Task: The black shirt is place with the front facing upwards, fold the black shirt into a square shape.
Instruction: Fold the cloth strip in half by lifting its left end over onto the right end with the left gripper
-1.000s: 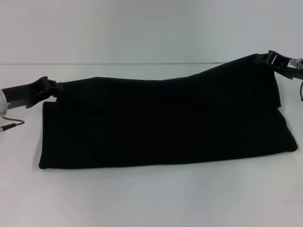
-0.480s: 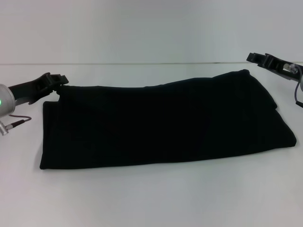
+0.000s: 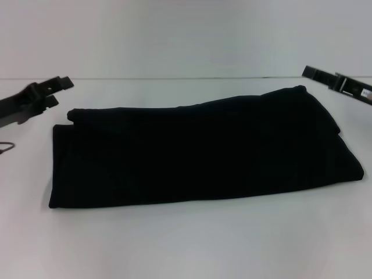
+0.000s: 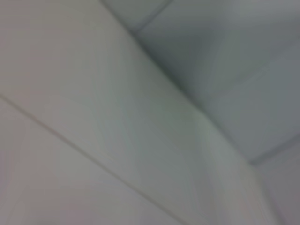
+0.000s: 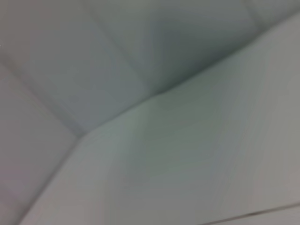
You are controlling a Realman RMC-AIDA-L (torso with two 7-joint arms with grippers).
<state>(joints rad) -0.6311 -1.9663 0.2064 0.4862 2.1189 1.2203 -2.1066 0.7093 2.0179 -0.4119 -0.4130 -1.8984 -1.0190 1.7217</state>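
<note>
The black shirt (image 3: 197, 151) lies folded into a long all-black band across the white table (image 3: 186, 244), its right end raised slightly toward the back. No print or label shows. My left gripper (image 3: 61, 84) is open and empty, lifted off the shirt's back left corner. My right gripper (image 3: 308, 72) is at the far right, up and away from the shirt's back right corner, holding nothing. The wrist views show only blurred pale surfaces.
The table's back edge (image 3: 174, 78) runs behind the shirt against a pale wall. A thin cable (image 3: 6, 146) hangs at the left edge. Bare table lies in front of the shirt.
Both grippers let go of the shirt's back corners and drew outward and up. The raised back edge dropped onto the table and the shirt settled flat.
</note>
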